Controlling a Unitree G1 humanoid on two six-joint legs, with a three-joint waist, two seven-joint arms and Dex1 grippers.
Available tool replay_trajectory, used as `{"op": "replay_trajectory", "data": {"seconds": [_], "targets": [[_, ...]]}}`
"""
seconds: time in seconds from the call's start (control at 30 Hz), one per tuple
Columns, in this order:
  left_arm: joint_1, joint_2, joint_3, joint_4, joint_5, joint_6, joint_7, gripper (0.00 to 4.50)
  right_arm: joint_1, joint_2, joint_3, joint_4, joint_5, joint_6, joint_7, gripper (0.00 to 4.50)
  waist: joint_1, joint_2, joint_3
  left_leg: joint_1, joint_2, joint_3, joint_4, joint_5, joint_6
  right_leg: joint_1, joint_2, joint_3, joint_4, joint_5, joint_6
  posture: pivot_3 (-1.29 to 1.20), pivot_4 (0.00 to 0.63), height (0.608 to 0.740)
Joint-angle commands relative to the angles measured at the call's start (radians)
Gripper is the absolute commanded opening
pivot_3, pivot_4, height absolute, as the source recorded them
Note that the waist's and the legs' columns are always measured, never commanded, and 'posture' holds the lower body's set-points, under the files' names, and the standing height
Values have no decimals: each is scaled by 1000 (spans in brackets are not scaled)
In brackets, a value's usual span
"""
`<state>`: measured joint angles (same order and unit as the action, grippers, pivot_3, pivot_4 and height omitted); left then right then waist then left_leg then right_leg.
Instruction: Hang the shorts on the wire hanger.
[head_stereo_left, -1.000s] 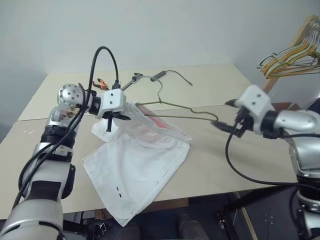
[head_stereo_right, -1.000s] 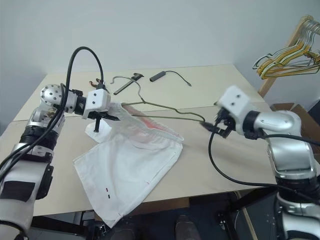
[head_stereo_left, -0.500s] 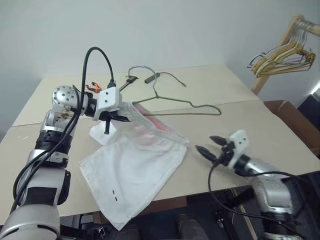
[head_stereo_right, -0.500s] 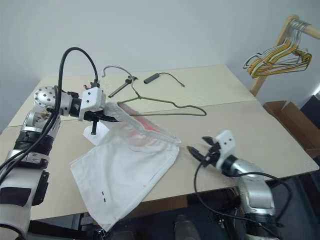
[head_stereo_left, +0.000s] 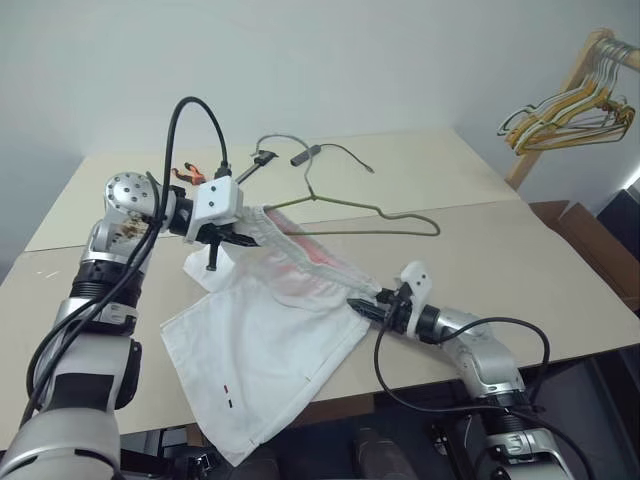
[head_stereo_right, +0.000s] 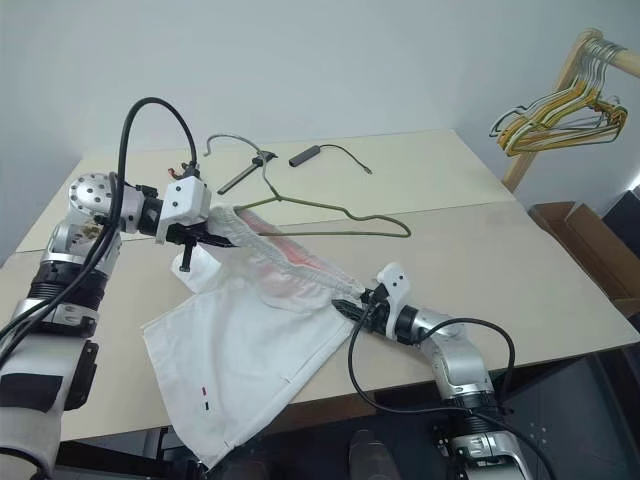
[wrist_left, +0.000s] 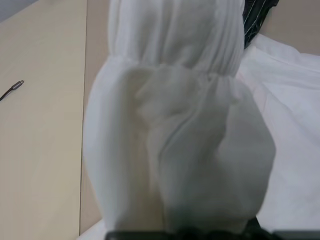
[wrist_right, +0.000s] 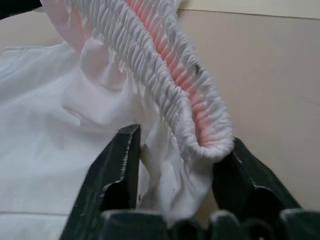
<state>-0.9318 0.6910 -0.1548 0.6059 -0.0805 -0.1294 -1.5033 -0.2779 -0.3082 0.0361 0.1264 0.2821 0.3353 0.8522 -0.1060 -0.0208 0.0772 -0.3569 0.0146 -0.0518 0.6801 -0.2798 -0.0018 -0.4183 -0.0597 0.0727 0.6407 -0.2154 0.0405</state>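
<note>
Right wrist view shows the right gripper (wrist_right: 175, 165) with its fingers astride the shorts' (head_stereo_left: 270, 340) gathered waistband corner, cloth between them. Left gripper (head_stereo_left: 240, 232), clamped on the waistband's other end, holds it lifted at ten o'clock of the table (head_stereo_left: 520, 260); the wire hanger (head_stereo_left: 375, 212) lies at twelve o'clock of the shorts.

a plain test room or lab set up for laundry practice: a bare pale wall (head_stereo_left: 400, 50), a light wooden counter (head_stereo_left: 500, 250) made of two boards pushed together, a wooden rack (head_stereo_left: 560, 100) with bunched spare hangers (head_stereo_left: 570, 100), loose cables (head_stereo_left: 345, 153) and a cardboard box (head_stereo_left: 575, 225) on the floor.
</note>
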Motion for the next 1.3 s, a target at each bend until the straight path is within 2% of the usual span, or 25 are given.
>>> {"op": "replay_trajectory", "data": {"seconds": [0.03,0.13,0.17,0.43,0.63,1.07,1.3], "targets": [[-14,24,28,-8,-11,-9,14,0,5,-29,-31,-63,53,11,24,1247,1,0,0,0,0,0,0,0,0,0,0,0,0,0,0,-21,30,740],[-1,33,29,-1,-8,-6,22,0,12,-56,-45,-92,82,31,38,206,1,0,0,0,0,0,0,0,0,0,0,0,0,0,0,-23,35,740],[2,36,29,2,-6,-4,25,0,12,-65,-51,-99,93,39,40,43,3,0,0,0,0,0,0,0,0,0,0,0,0,0,0,-23,35,740],[100,110,24,-46,-6,-59,-20,0,-37,-230,-114,-110,148,99,102,43,7,0,0,0,0,1,0,0,0,0,0,1,-1,0,0,-34,51,740],[131,125,26,-61,-4,-68,-12,0,-90,-330,-119,-67,143,82,165,43,12,0,0,0,0,1,0,0,0,0,0,0,-2,0,0,-34,49,740],[155,119,6,-41,40,-61,74,0,-99,-368,-130,-90,150,62,209,43,11,0,0,0,0,1,0,0,1,0,0,1,-2,0,0,-41,44,740],[209,145,-53,-34,115,-121,73,0,-105,-384,-141,-124,155,50,224,43,10,0,0,0,0,2,0,-1,1,-1,0,1,-2,0,0,-49,44,740]]}}
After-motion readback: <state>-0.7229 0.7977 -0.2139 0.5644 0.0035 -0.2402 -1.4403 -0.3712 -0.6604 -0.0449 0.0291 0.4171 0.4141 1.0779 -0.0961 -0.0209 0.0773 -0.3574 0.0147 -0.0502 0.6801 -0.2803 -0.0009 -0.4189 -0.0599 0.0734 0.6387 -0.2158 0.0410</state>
